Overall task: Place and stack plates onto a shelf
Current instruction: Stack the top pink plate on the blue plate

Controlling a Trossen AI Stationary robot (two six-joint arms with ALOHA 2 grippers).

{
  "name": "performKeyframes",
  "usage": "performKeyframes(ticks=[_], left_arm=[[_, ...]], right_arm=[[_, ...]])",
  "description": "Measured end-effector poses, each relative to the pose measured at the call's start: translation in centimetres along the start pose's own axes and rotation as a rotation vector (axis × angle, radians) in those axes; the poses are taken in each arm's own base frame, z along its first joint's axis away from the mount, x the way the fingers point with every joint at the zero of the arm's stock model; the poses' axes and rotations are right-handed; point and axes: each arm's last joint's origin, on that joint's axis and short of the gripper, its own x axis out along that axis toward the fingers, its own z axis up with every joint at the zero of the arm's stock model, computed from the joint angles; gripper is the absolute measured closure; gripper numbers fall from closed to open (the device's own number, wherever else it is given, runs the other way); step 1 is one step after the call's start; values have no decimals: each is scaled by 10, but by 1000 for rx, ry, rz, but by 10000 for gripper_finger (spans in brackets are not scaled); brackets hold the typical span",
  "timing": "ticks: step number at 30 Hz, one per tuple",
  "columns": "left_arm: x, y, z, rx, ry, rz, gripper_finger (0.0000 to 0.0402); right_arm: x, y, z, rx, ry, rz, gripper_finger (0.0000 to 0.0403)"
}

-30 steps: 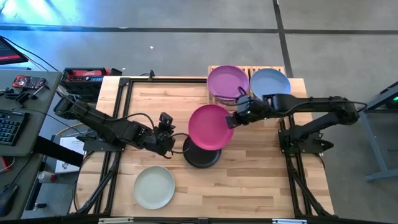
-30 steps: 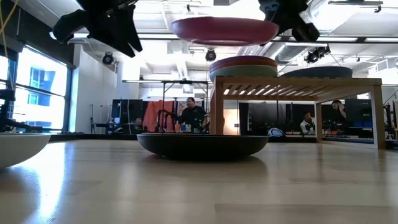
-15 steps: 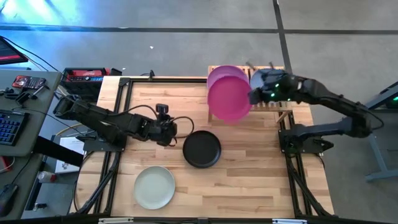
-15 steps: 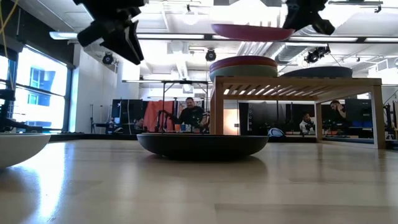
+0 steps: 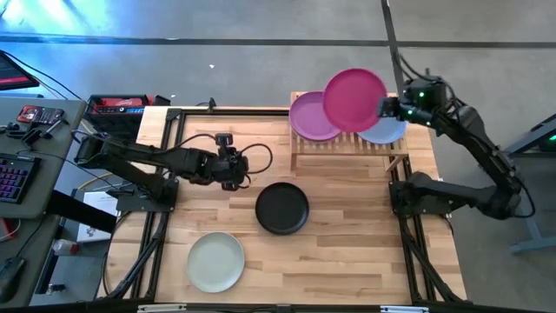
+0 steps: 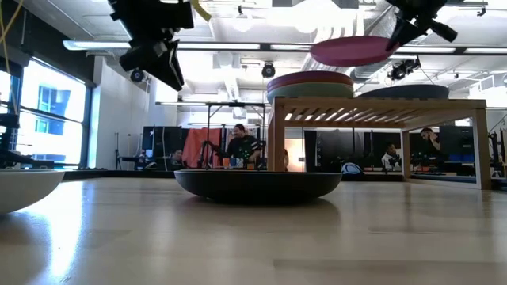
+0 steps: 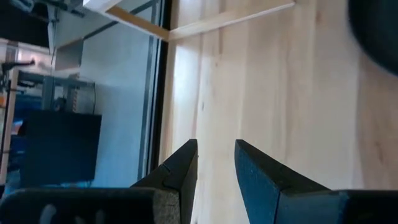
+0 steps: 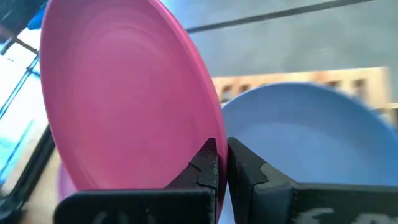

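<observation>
High view: light wooden bench on a grey concrete floor, with a cluttered desk off its left side. The bamboo shelf sits at the far edge. On it a purple plate tops a stack at the left end, and a blue plate lies at the right end. A black plate lies mid-bench, an off-white plate nearer the front left. The right gripper is over the shelf, jaws clamped on the rim of the magenta plate, which hangs above the gap between the purple and blue plates. The left gripper hovers above bare bench left of the black plate, touching nothing.

Low view: open workspace behind, big windows at left, seated people in the distance. Black plate in front; the off-white plate's rim at left. The shelf stands behind, with the stack on top. The magenta plate is tilted in the air above it, apart from the stack.

Left wrist view: jaws slightly apart, holding nothing, over bare wood; the black plate's edge shows in a corner.

Right wrist view: jaws together on the magenta plate's rim, blue plate beyond.
</observation>
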Motion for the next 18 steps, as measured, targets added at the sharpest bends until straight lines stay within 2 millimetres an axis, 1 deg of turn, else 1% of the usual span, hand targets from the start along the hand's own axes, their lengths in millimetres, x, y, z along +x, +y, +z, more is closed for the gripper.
performKeyframes(ticks=[6, 9, 15, 18], left_arm=[[11, 12, -4, -99, 43, 25, 305], [15, 17, -6, -122, 61, 31, 305], [23, 28, -10, -158, 97, 50, 305], [27, 32, -12, -172, 113, 58, 305]], right_arm=[[-2, -17, 10, 46, -66, -105, 403], [-3, -24, 13, 59, -83, -147, 403], [-12, -40, 11, 139, -107, -278, 403], [-20, -44, 7, 196, -121, -295, 403]])
